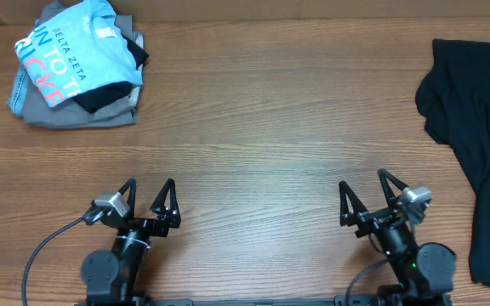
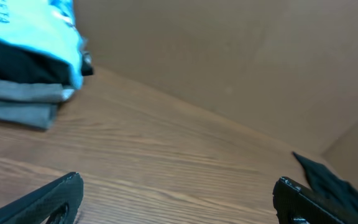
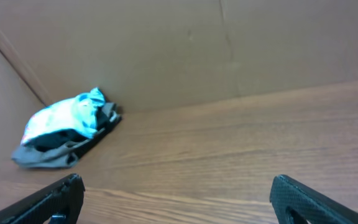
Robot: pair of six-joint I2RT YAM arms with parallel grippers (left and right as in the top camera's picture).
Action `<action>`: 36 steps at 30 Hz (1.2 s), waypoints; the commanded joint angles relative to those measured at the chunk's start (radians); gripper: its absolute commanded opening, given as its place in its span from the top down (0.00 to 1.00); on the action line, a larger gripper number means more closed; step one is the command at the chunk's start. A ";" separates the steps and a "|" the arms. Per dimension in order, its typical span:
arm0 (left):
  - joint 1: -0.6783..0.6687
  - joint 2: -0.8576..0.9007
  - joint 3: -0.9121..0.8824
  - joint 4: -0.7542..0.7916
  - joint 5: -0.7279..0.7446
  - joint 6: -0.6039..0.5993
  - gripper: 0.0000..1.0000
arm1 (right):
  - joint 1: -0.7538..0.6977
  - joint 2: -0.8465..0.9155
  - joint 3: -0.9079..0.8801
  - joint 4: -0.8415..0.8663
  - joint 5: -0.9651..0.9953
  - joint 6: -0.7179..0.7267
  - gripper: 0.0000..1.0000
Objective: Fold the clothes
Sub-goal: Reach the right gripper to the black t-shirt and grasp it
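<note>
The black T-shirt (image 1: 475, 144) lies crumpled at the frame's right edge on the table (image 1: 262, 119), well apart from the left hand (image 1: 150, 182) and right hand (image 1: 362, 178), both spread and empty. It looks soft, light and floppy, so pinch a hem corner.

Black T-shirt (image 1: 479, 144), crumpled and unfolded, lying along the table's right edge
</note>
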 commanded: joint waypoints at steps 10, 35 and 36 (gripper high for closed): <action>0.008 0.201 0.509 -0.399 0.029 0.110 0.00 | -0.002 0.451 0.590 -0.485 -0.003 0.017 0.00; -0.006 1.348 1.450 -1.157 0.253 0.222 0.00 | -0.285 1.476 1.335 -0.797 0.114 0.123 0.00; -0.006 1.357 1.450 -1.157 0.254 0.222 0.00 | -0.311 1.526 1.367 -0.789 0.114 0.122 0.00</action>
